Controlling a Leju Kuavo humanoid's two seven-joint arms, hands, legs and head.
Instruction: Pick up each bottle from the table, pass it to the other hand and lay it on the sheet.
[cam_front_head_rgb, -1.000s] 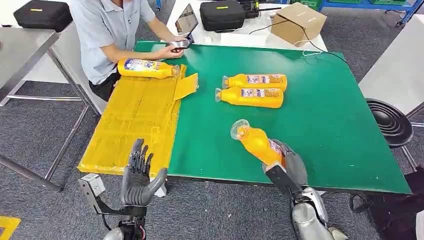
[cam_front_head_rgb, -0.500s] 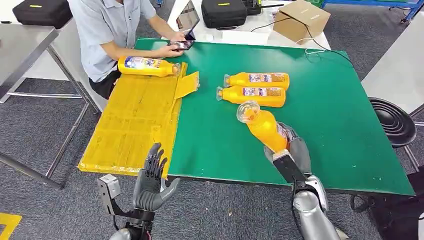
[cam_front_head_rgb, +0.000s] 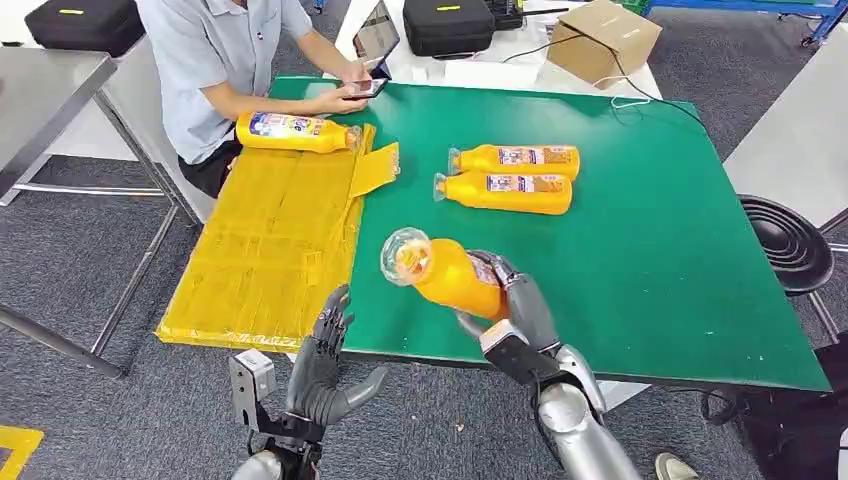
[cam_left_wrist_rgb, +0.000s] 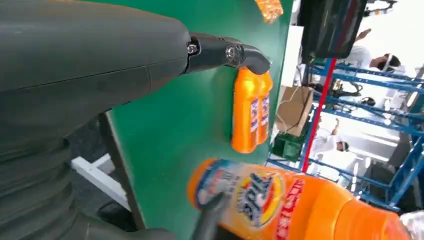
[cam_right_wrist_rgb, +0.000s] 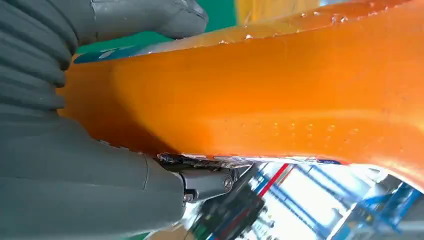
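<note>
A: What's laid out, biggest first?

B: A matte green table (cam_front_head_rgb: 640, 250); a creased yellow sheet (cam_front_head_rgb: 270, 240) over its left edge with one bottle (cam_front_head_rgb: 292, 133) lying at its far end; two glossy orange bottles (cam_front_head_rgb: 510, 177) side by side mid-table.

A: And the held bottle (cam_front_head_rgb: 445, 275)?

B: Lifted above the near edge, clear cap toward the sheet. The right hand (cam_front_head_rgb: 515, 305) wraps its lower body; the left hand (cam_front_head_rgb: 322, 365) waits below, fingers spread, holding nothing.

A: Advice for the handover?

B: Take the bare neck end, I'd say; slick plastic may slip, so close fully before releasing.
</note>
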